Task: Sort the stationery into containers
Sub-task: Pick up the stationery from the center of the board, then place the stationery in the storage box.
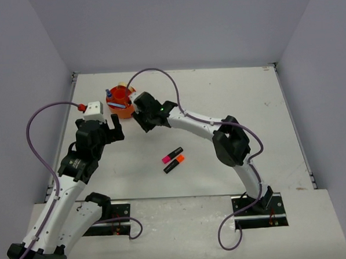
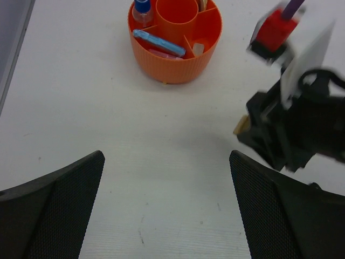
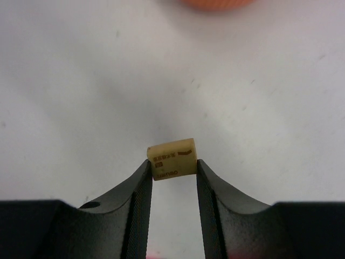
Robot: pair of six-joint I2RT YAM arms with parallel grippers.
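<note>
Pinched between the right fingers, a small tan block with unreadable print hovers near the orange tub, itself cut off at the wrist view's top, by the far left corner of the worktop; left fingers gape wide.

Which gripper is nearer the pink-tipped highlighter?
Right. In the top view the right gripper is up-left of the pink-tipped highlighter, beside the orange tub; the left gripper lies farther left.
</note>
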